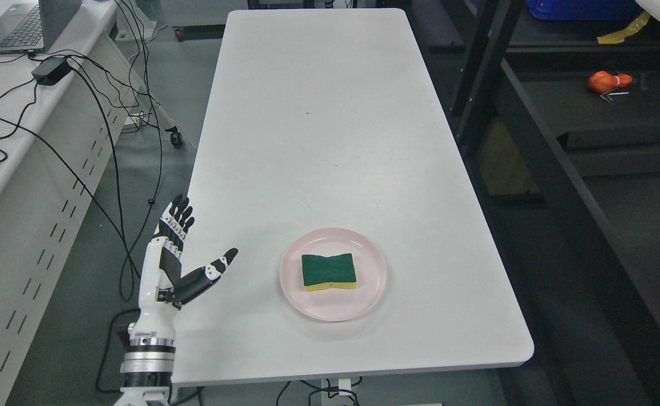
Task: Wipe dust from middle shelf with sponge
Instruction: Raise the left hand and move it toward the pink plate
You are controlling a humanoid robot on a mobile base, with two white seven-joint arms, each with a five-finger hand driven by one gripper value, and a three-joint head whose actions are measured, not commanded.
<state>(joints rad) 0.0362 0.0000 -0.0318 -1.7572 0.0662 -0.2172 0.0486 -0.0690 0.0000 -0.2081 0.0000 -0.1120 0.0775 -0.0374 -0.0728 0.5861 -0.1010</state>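
Observation:
A sponge with a green top and a yellow underside lies flat on a pink plate near the front of the white table. My left hand stands upright at the table's left front edge, well to the left of the plate, with fingers straight and thumb spread toward the plate, holding nothing. The dark metal shelf unit stands to the right of the table. My right arm does not show.
An orange object lies on a dark shelf board at the upper right. A blue bin sits higher on the rack. At the left, a white desk carries a laptop, a power brick and trailing black cables.

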